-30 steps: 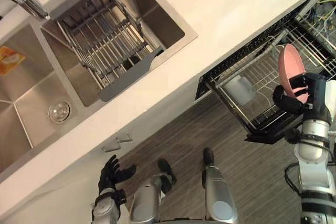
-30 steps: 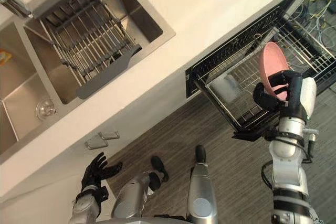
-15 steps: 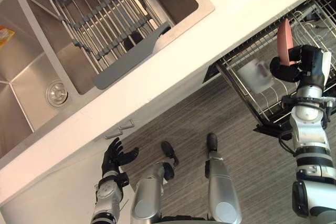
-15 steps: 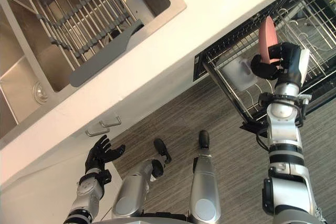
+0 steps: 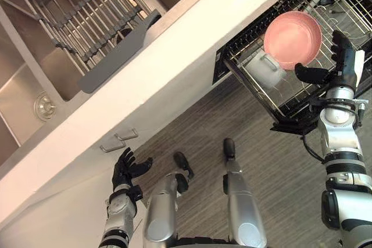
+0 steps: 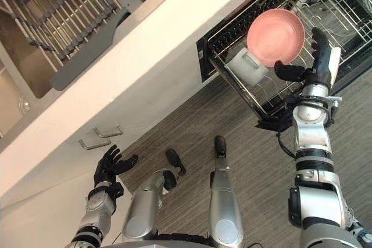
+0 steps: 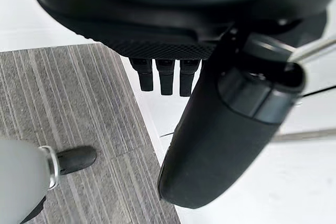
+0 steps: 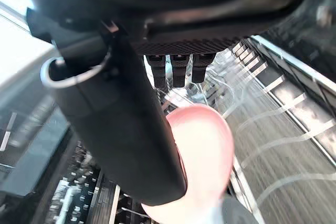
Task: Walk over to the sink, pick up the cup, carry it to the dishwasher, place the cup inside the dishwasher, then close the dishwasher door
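Right wrist view shows us the right robot hand (image 8: 123, 129) with fingers straight, gripping nothing. The pink bowl (image 5: 292, 39) is just beside its thumb, over the pulled-out dishwasher rack (image 5: 344, 3) and near a white mug (image 5: 264, 67). Our left robot hand (image 5: 129, 168) hangs spread open below the desk (image 5: 232, 10).
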{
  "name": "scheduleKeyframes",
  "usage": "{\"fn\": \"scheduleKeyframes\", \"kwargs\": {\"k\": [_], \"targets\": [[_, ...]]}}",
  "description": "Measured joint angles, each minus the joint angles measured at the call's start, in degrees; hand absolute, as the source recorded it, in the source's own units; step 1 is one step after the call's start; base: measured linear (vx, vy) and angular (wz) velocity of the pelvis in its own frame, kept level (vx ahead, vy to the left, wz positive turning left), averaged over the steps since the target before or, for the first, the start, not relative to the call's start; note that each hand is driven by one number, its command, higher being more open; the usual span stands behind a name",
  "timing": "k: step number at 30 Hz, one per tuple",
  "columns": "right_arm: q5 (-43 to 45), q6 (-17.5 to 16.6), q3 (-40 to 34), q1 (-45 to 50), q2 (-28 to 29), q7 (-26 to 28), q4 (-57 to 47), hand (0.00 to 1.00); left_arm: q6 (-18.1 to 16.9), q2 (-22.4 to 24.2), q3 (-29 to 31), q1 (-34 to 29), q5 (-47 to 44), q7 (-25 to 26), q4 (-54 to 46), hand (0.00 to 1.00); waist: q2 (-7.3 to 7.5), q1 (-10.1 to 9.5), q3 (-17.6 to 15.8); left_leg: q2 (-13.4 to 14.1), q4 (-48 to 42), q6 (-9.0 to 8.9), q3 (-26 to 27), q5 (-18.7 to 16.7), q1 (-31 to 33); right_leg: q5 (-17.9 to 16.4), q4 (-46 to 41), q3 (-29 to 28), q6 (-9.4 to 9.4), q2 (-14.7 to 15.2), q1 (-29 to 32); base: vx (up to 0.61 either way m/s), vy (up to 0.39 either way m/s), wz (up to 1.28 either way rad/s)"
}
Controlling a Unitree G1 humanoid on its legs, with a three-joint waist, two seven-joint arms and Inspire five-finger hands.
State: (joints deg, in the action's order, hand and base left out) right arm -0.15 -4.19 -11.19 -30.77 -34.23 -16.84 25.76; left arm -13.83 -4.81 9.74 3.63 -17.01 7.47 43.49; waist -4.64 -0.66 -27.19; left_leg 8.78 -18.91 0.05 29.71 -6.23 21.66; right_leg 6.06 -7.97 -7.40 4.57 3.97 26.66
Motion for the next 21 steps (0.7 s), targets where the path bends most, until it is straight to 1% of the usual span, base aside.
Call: {"fn": "scheduleKeyframes", "kwargs": {"k": [1,3,7,9,11,14,16,21], "targets": [[0.0,0.0,-0.2,0.9,0.3,-0.2,-1.8,0.90,0.0,0.1,0.1,0.0,0.0,0.1,0.0,0.90,0.03,0.02,0.0,0.0,-0.1,-0.03,-0.3,0.0,-0.1,0.1,0.1,-0.1,0.00,-0.1,-0.1,-0.01,-0.068,-0.15],[0.1,-0.8,-2.2,4.2,2.4,-1.0,-7.2,0.90,0.0,0.5,0.2,0.0,0.0,0.3,-0.2,0.90,0.43,0.18,-0.3,-0.1,-0.2,-0.31,-3.0,-0.2,-0.7,0.3,0.5,-0.5,-0.01,-0.3,-1.1,0.00,-0.068,-0.12],[0.4,-2.3,-6.7,10.6,5.7,-2.2,-12.9,0.90,0.0,0.9,0.7,-0.3,0.0,0.3,-0.5,0.90,1.19,0.48,-0.5,-0.4,0.1,-0.55,-3.4,-0.4,-2.4,0.4,1.3,-0.3,-0.06,-0.6,-3.1,-0.01,-0.073,0.01],[0.6,-3.5,-10.2,14.7,7.7,-2.5,-16.3,0.90,0.0,0.9,1.7,-0.8,0.1,0.3,-0.7,0.90,1.79,1.00,-0.7,-0.7,0.6,-0.54,-3.4,-0.4,-3.4,0.3,1.6,-0.4,-0.02,-0.4,-4.1,-0.01,-0.049,-0.01],[0.7,-4.3,-13.0,17.5,9.6,-2.6,-18.4,0.90,0.1,0.9,2.8,-1.5,0.1,0.2,-0.8,0.90,2.29,1.56,-0.7,-0.8,0.8,-0.54,-3.4,-0.4,-4.2,0.3,1.9,-0.4,-0.01,-0.3,-4.9,0.01,-0.037,-0.02],[2.4,-5.7,-17.1,22.3,11.8,-2.7,-20.7,0.90,0.1,0.9,3.4,-2.5,0.2,0.0,-0.9,0.90,2.73,1.76,-0.6,-1.0,1.2,-0.57,-3.4,-0.4,-5.4,0.2,2.1,-0.4,0.10,-0.3,-6.0,0.01,-0.028,-0.02],[5.9,-6.6,-20.2,25.4,13.1,-2.7,-20.7,0.90,0.3,0.9,3.4,-2.8,0.2,-0.1,-0.9,0.90,2.98,1.71,-0.6,-0.8,1.4,-0.68,-3.3,-0.5,-6.1,-0.4,2.0,-0.4,0.18,-0.3,-6.5,-0.01,-0.053,-0.01],[15.4,-7.8,-23.2,30.4,16.7,-2.0,-20.2,0.90,0.5,1.1,3.4,-3.5,0.2,-0.3,-2.1,0.90,3.36,1.66,-0.6,0.0,0.8,-1.13,-3.2,-1.1,-6.9,-2.1,0.6,0.1,-0.44,-0.4,-6.8,0.01,-0.040,-0.02]]}}
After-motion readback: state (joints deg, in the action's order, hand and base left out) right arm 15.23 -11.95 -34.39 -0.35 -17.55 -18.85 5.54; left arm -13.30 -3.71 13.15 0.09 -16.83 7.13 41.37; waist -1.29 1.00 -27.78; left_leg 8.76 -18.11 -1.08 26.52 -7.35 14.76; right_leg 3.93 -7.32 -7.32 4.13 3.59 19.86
